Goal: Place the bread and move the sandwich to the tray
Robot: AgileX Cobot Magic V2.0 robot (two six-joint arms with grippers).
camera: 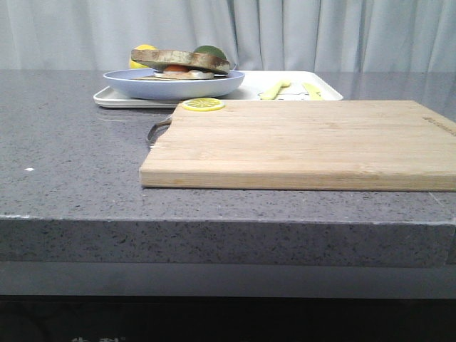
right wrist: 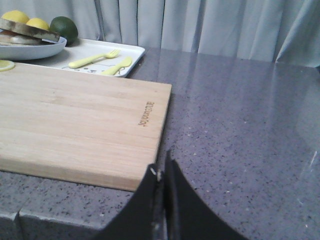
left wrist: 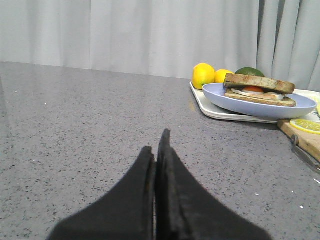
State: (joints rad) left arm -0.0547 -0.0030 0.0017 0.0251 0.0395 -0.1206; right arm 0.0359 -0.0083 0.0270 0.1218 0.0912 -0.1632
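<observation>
The sandwich (camera: 184,69) sits on a round pale blue plate (camera: 128,80), and the plate stands on the left end of the white tray (camera: 328,91) at the back. A brown-crusted bread (left wrist: 259,82) slice lies on top of the fried egg (left wrist: 252,90). My left gripper (left wrist: 156,145) is shut and holds nothing, low over bare counter to the left of the tray. Just as empty, my right gripper (right wrist: 161,165) is shut beside the near right corner of the cutting board (right wrist: 75,120). Neither gripper appears in the front view.
A pale wooden cutting board (camera: 306,142) with a metal handle (camera: 157,132) lies in front of the tray, a lemon slice (camera: 201,105) on its far left corner. Yellow cutlery (right wrist: 94,58) lies on the tray. Lemons (left wrist: 204,75) and a green fruit (left wrist: 249,71) stand behind the plate.
</observation>
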